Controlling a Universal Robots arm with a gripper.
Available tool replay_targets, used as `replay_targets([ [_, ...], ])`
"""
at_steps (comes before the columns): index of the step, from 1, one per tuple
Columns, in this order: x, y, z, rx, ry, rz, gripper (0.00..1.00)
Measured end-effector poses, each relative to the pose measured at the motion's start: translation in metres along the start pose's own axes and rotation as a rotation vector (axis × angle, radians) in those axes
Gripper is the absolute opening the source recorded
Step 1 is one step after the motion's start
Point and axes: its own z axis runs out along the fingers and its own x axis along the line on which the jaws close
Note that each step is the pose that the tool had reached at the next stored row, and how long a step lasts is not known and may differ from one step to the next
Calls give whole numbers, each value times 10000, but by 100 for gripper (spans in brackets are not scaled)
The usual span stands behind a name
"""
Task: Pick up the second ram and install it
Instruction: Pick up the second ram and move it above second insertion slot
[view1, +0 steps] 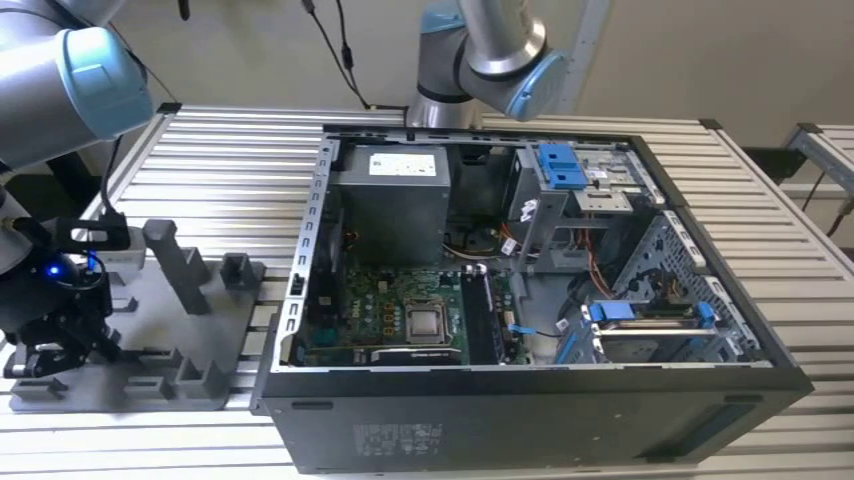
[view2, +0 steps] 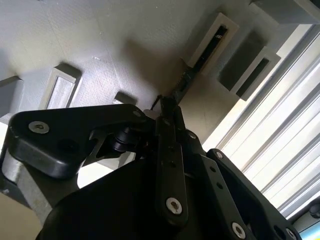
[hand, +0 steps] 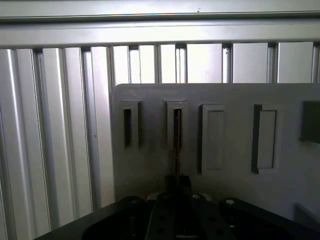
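The second ram (hand: 177, 142) shows edge-on as a thin dark strip standing in a slot of the grey tray (hand: 235, 95). In the second wrist view the ram (view2: 192, 75) runs from its slot down to my fingers. My gripper (hand: 178, 182) is shut on the ram's near end, its two fingers pressed together around the strip; the gripper (view2: 167, 107) looks the same in the second wrist view. In the exterior view the gripper (view1: 47, 355) sits low over the tray (view1: 174, 395) at the exterior view's left, and the arm hides the ram there.
An open computer case (view1: 534, 400) fills the middle of the slatted metal table (view1: 240, 140), with its green motherboard (view1: 394, 305) exposed. Upright posts (view1: 180, 265) rise from the tray. A second arm's base (view1: 454, 70) stands behind the case.
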Motion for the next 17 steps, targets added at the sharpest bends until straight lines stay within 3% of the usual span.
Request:
replay_targets([
  [7,-3,-4,-89,-1,2,0,14],
  [17,-6,-7,-165,-1,1,1,14],
])
